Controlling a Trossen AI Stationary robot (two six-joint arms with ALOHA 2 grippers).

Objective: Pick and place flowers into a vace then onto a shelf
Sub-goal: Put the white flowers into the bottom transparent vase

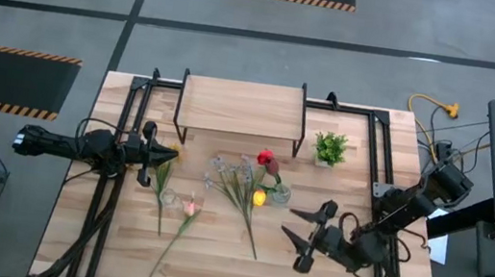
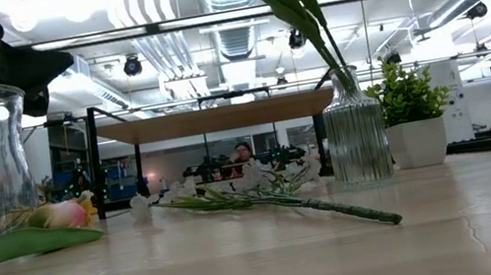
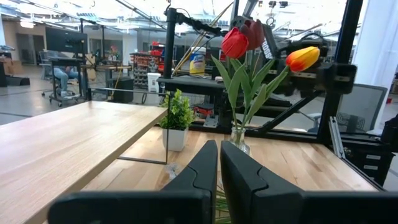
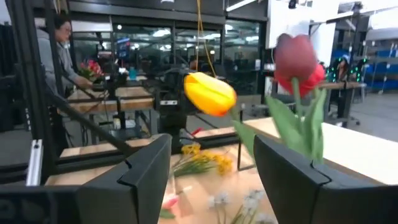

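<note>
Left end effector (image 1: pixel 168 154) hovers with its fingers pressed together and nothing visibly between them, its tip right at the head end of a loose flower (image 1: pixel 162 188) whose stem runs away from it toward the table's near edge, roughly crosswise to the arm's reach. Just beyond that stem stand an empty glass vase (image 1: pixel 168 199) and a pink flower (image 1: pixel 177 236) lying on a slant. Right end effector (image 1: pixel 310 235) sits well apart on the other side with its fingers about half open and empty, pointing toward the ribbed vase (image 1: pixel 279 195) that already holds red and yellow tulips (image 1: pixel 268 160); a white spray (image 1: pixel 238 192) lies between the two arms, its stem slanting toward the right one. By my reading the left arm is nearer the loose stems, and would need to open and turn across the stem. Behind both stands the shelf (image 1: pixel 242 108).
</note>
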